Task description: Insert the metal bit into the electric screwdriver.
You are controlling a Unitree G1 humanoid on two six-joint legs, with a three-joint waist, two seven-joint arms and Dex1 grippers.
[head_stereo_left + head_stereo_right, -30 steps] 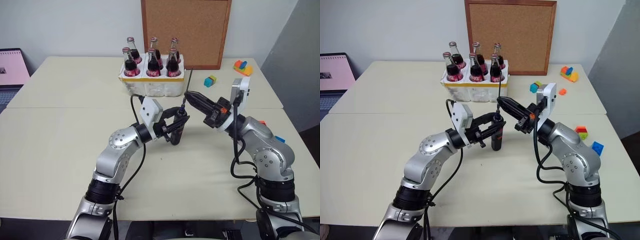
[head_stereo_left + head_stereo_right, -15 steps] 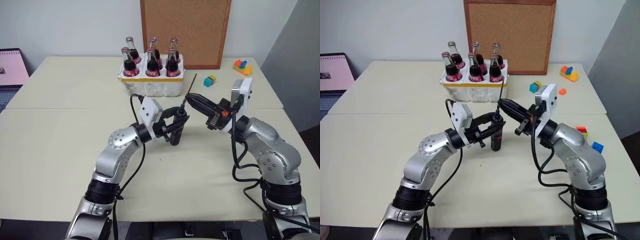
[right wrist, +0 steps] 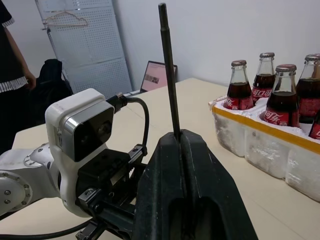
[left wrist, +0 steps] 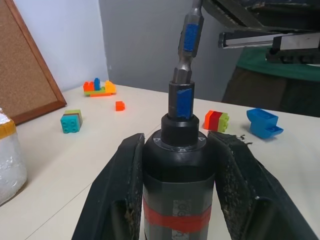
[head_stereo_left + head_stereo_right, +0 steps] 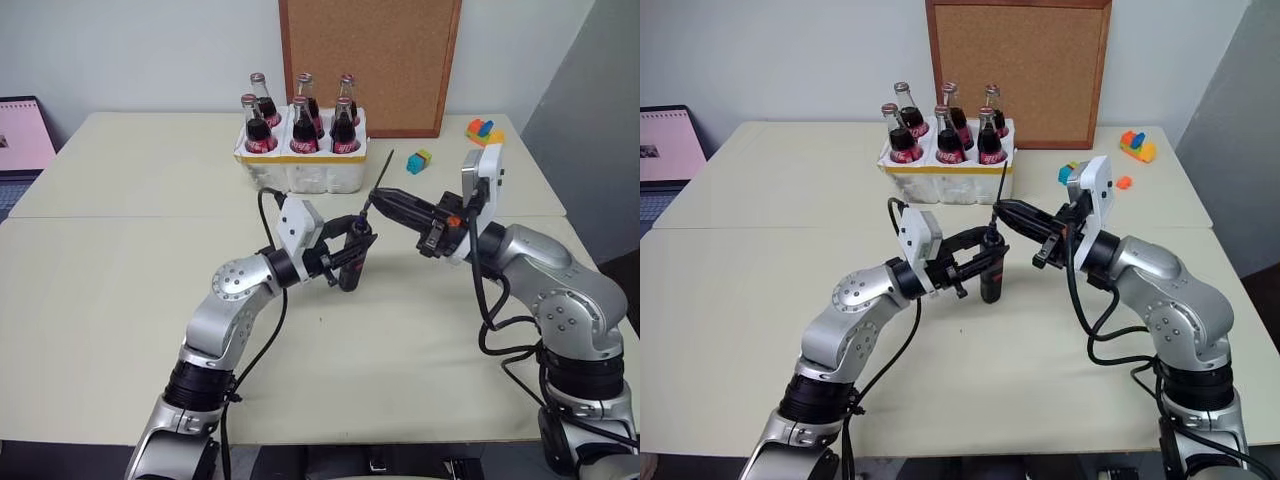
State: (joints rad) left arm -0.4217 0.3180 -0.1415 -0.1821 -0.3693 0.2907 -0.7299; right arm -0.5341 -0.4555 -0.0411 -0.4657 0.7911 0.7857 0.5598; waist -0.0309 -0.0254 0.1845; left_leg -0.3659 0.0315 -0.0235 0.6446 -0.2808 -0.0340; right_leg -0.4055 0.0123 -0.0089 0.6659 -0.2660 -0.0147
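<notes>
Over the middle of the cream table (image 5: 120, 300) the two arms meet, left gripper (image 5: 352, 247) clamped on the electric screwdriver (image 5: 353, 260), fingers (image 4: 120, 190) pressed to both sides of the black body just above its red band. Screwdriver stands near upright, lower end close to or on the tabletop, can't tell which, black cylindrical nose pointing up

Right gripper (image 5: 380, 198) is closed on the metal bit (image 5: 381, 171), pinched between the black fingers (image 3: 185, 175). Bit is a thin dark rod sticking up past the fingertips, tilted slightly, its lower end right at the screwdriver nose. Left wrist view shows a hex shank with a blue mark sitting in the chuck opening, a second blue-marked section above it running up toward the right gripper. Whether it is fully seated I can't tell

Behind the grippers: white foam crate (image 5: 300, 170) with six cola bottles (image 5: 303, 128), corkboard (image 5: 370, 60) leaning on the wall. Coloured toy blocks (image 5: 419, 161) lie scattered toward the table's right side, more (image 5: 484, 131) by the far right corner. Laptop (image 5: 25, 135) at the left edge. Right wrist view catches a person (image 3: 12, 75) standing in the background
</notes>
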